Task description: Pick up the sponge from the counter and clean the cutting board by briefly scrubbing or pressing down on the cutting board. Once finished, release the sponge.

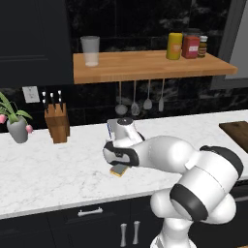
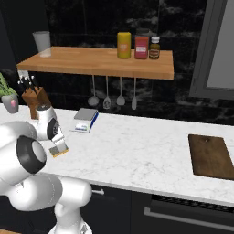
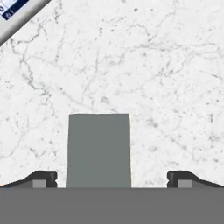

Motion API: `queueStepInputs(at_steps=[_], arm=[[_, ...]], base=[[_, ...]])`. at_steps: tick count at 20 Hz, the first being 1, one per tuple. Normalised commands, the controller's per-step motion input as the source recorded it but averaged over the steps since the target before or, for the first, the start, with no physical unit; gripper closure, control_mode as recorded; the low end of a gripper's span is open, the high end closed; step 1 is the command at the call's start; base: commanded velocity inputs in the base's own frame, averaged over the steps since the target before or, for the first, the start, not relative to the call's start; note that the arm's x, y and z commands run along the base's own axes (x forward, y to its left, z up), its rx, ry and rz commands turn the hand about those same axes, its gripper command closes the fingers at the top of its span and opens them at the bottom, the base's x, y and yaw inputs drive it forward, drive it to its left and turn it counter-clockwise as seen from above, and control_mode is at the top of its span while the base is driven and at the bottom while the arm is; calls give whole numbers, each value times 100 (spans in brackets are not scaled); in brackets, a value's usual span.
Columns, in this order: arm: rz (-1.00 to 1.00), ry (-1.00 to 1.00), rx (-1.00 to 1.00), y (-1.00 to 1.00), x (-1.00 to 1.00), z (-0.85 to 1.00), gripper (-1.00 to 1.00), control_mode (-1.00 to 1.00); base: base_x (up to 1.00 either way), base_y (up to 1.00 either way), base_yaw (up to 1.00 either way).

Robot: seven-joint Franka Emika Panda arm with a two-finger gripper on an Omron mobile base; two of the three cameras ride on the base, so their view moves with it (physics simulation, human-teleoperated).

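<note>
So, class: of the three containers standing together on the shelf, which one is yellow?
The leftmost of the three, the yellow canister. Beside it stand a red jar with a dark lid and a smaller brown bottle at the right end.

Counter (image 2: 137, 155): sponge (image 3: 99, 150), cutting board (image 2: 211, 156), scale (image 2: 86, 119).

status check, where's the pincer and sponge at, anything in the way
Pincer open, straddling sponge on counter, no grip yet. Cutting board far off to the right. Nothing between.
</note>
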Motion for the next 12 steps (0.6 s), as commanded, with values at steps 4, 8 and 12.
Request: queueStepInputs(at_steps=[4, 8, 12], arm=[[0, 0, 0, 2, 0, -25, -100, -100], [0, 0, 0, 0, 0, -26, -100, -100], [0, 0, 0, 0, 0, -12, -100, -100]], base=[[0, 0, 0], [0, 0, 0], [0, 0, 0]])
